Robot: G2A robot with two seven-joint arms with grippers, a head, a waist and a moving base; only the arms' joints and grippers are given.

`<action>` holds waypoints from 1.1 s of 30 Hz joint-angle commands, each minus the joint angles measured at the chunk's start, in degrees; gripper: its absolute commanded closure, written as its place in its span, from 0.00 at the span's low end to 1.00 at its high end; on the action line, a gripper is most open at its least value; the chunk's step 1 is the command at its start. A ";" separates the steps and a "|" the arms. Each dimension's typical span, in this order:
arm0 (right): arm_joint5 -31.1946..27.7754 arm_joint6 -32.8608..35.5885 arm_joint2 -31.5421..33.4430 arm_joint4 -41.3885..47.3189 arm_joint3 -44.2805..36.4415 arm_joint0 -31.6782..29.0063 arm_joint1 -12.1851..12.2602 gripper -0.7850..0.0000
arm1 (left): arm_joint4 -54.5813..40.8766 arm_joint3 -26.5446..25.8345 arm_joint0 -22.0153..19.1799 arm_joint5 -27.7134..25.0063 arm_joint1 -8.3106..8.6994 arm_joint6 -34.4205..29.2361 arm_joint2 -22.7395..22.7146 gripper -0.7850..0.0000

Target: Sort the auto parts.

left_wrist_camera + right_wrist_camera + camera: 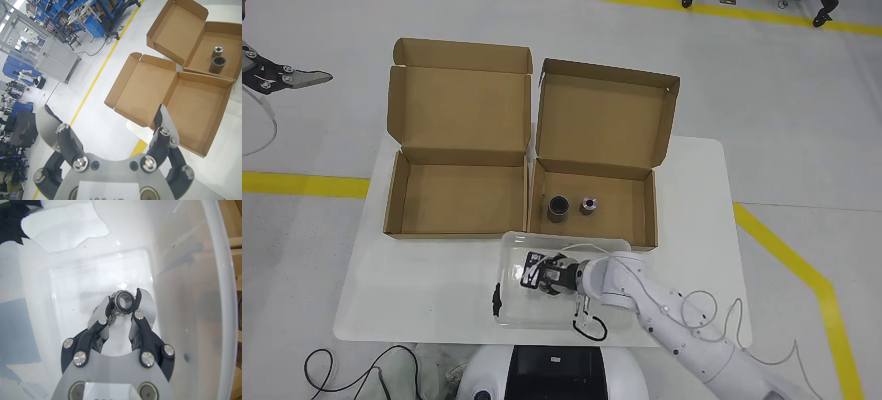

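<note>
Inside the clear plastic bin [512,295] at the table's front, my right gripper [122,300] is shut on a steel roller bearing [123,303], its bore facing the wrist camera. A second bearing [111,317] peeks out behind one finger. In the top view the same gripper [542,272] sits in the bin. The right cardboard box [640,215] holds two dark metal cylinders [559,207] [588,204], also seen as cylinders [217,65] [218,51]. The left cardboard box [457,200] is bare inside. My left gripper [103,113] hangs open over the floor, off the table's far left [287,78].
Both boxes stand side by side at the back of the white table [702,200] with lids folded up. Yellow floor tape [302,185] runs past the table. The bin wall [217,275] rises close beside the right gripper.
</note>
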 commanded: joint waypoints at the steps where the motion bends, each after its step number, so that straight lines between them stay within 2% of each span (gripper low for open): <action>1: -0.23 -1.06 0.33 -0.33 -0.25 -0.27 0.13 1.00 | 0.00 0.00 0.00 0.00 0.00 0.00 0.00 0.00; 7: -1.00 -4.68 1.89 -1.24 -1.38 -2.05 0.81 1.00 | 0.00 0.00 0.00 0.00 0.00 0.00 0.00 0.00; 21: -5.32 -23.55 7.43 -5.42 -3.14 -7.75 3.32 1.00 | 0.00 0.00 0.00 0.00 0.00 0.00 0.00 0.00; 33: -7.35 -32.40 11.25 -8.00 -6.90 -9.49 4.71 1.00 | 0.00 0.00 0.00 0.00 0.00 0.00 0.00 0.00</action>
